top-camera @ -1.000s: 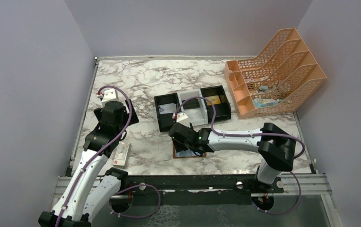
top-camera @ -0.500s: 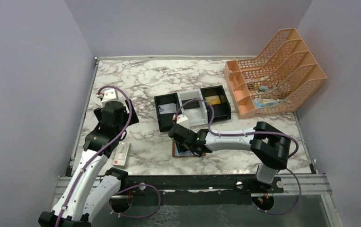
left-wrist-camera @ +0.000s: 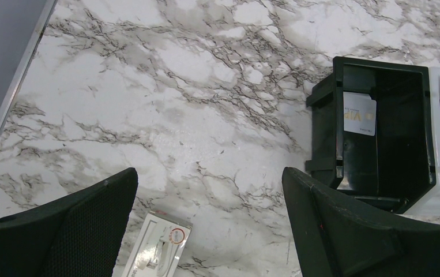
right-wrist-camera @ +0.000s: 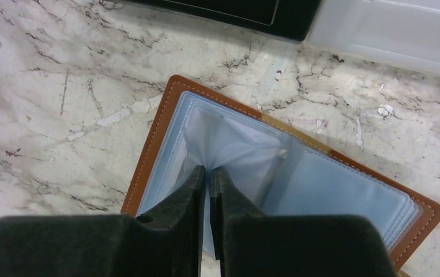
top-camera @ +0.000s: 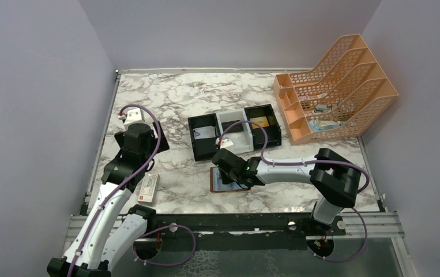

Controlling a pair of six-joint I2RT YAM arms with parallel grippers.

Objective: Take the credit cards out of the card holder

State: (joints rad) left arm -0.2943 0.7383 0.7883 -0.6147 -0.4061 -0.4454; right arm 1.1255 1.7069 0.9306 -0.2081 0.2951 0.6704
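The brown card holder (top-camera: 226, 187) (right-wrist-camera: 150, 151) lies open on the marble near the front, its pale blue pockets facing up. My right gripper (right-wrist-camera: 207, 169) (top-camera: 239, 179) is over its left half, shut on a pale blue pocket leaf that bunches toward the fingertips. Whether a credit card sits inside that pinch I cannot tell. One white credit card (left-wrist-camera: 359, 113) (top-camera: 205, 133) lies in the left compartment of the black-and-white tray. My left gripper (left-wrist-camera: 209, 173) (top-camera: 142, 150) hovers wide open and empty over bare marble at the left.
The three-compartment tray (top-camera: 193, 139) (left-wrist-camera: 324, 133) stands just beyond the card holder, a gold-yellow card (top-camera: 259, 122) in its right compartment. A long white box with a red mark (top-camera: 149, 188) (left-wrist-camera: 157, 251) lies under the left gripper. An orange file rack (top-camera: 335, 86) fills the far right.
The right gripper's jaws have closed from partly open onto the blue pocket leaf, and the wrist has shifted slightly right. The left arm has not moved.
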